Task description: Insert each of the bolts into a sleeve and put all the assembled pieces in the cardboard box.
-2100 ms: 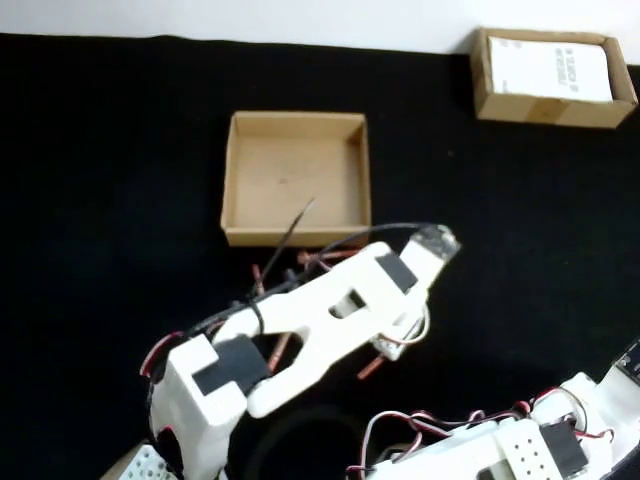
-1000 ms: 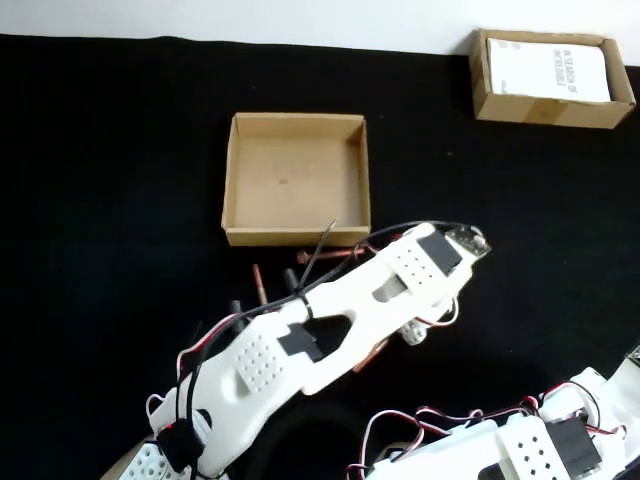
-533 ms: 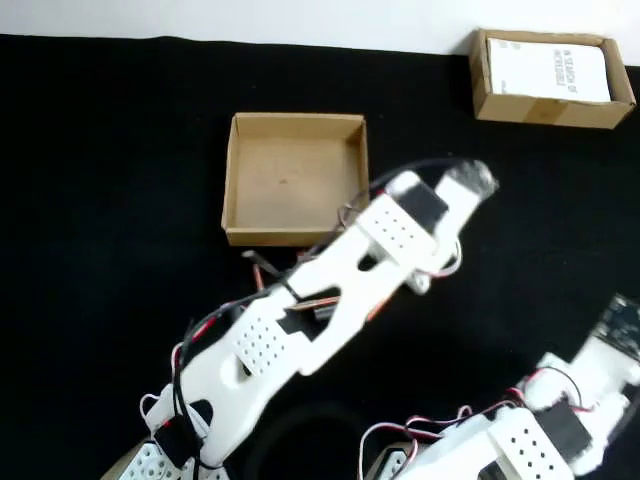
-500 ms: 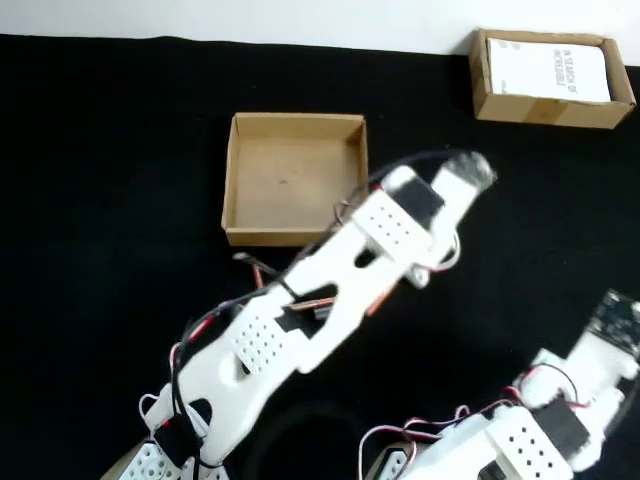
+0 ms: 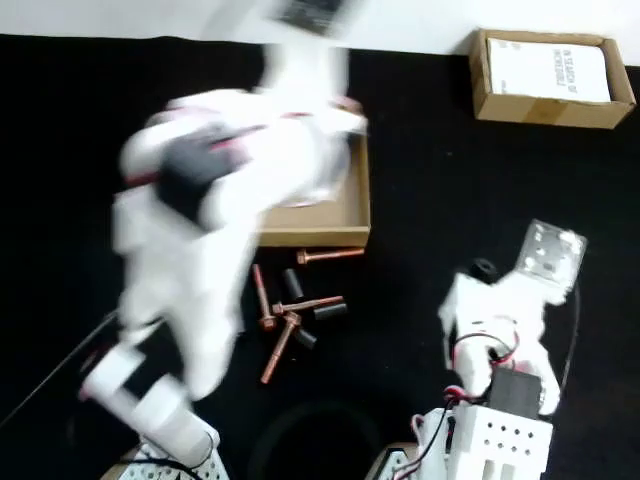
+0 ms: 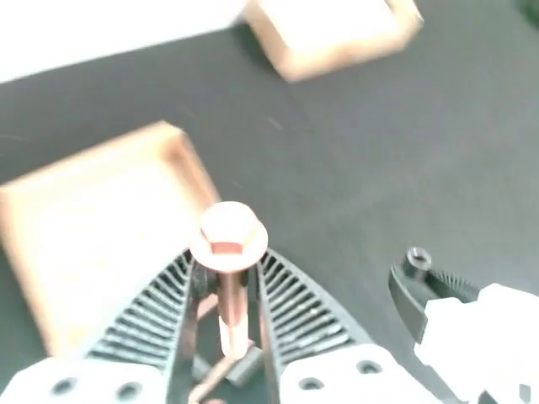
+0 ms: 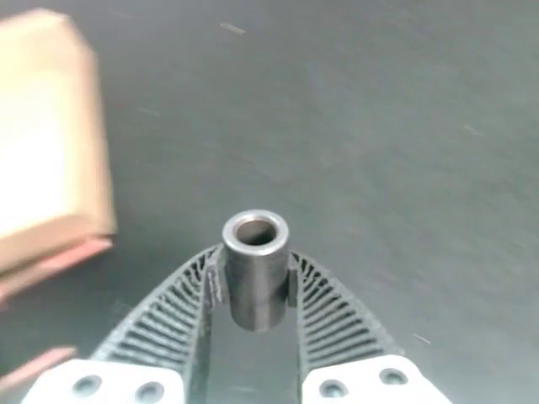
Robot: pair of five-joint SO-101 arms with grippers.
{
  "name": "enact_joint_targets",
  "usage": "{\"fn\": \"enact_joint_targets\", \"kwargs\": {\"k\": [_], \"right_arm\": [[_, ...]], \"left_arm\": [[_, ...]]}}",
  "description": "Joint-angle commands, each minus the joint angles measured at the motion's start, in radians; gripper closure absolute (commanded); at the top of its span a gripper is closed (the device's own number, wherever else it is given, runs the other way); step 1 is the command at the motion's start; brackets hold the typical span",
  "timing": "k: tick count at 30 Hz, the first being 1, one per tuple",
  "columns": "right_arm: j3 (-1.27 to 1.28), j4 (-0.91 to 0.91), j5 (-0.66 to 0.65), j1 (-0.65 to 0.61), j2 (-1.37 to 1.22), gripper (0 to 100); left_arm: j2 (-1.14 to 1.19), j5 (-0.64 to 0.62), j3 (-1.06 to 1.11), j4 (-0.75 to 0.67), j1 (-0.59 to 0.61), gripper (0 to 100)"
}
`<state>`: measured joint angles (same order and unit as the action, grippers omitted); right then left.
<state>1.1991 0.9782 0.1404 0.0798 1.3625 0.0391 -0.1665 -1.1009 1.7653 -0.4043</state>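
The left claw (image 6: pixel 226 261) is clenched on a copper bolt (image 6: pixel 228 237). The head sits at the fingertips and the shank points away from the wrist camera. The right claw (image 7: pixel 256 264) is clamped on a black sleeve (image 7: pixel 255 282), whose open bore faces its wrist camera. In the high view the left arm stands over the cardboard box (image 5: pixel 320 237), while the right arm stands well apart over the bench (image 5: pixel 460 170).

Hazards you should weigh:

- **Early release.** The bolt hangs above the box without a sleeve. If you let go here, an unassembled piece lands in the box.
- **Free shank.** Much of the shank seems to project clear of the fingers, but the sleeve may still jam against the fingertips before it seats.
- **Misalignment.** The bore looks only slightly wider than the shank. A tilted approach could push the bolt askew in the grip or knock the sleeve out.
- **Arm contact.** To bring the two claws together you must close a wide gap, and a fast sweep risks a collision.
- **Scattered stock.** The spare bolts (image 5: pixel 308 303) and spare sleeves (image 5: pixel 331 311) lie just in front of the box. A low pass could sweep them away.
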Motion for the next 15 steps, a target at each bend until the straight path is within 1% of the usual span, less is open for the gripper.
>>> {"fn": "enact_joint_targets", "kwargs": {"k": [1, 4, 6, 10, 12, 15], "right_arm": [[-0.093, 0.004, 0.063, -0.148, 0.019, 99.2], [-0.127, 0.031, 0.055, -0.228, 0.019, 99.2], [-0.145, 0.047, 0.04, -0.288, 0.019, 99.2], [-0.137, 0.038, 0.008, -0.4, 0.019, 99.2], [-0.139, 0.025, 0.008, -0.437, 0.019, 99.2], [-0.134, -0.031, 0.008, -0.467, 0.018, 99.2]], "left_arm": [[-0.318, 0.002, 0.255, 0.0, 0.102, 99], [-0.536, -0.002, 0.506, -0.005, 0.102, 99], [-0.653, -0.003, 0.638, -0.015, 0.077, 99], [-0.812, -0.005, 0.881, -0.115, 0.035, 99], [-0.858, -0.005, 1.027, -0.204, 0.036, 99], [-0.894, -0.005, 1.231, -0.393, 0.041, 99]]}}
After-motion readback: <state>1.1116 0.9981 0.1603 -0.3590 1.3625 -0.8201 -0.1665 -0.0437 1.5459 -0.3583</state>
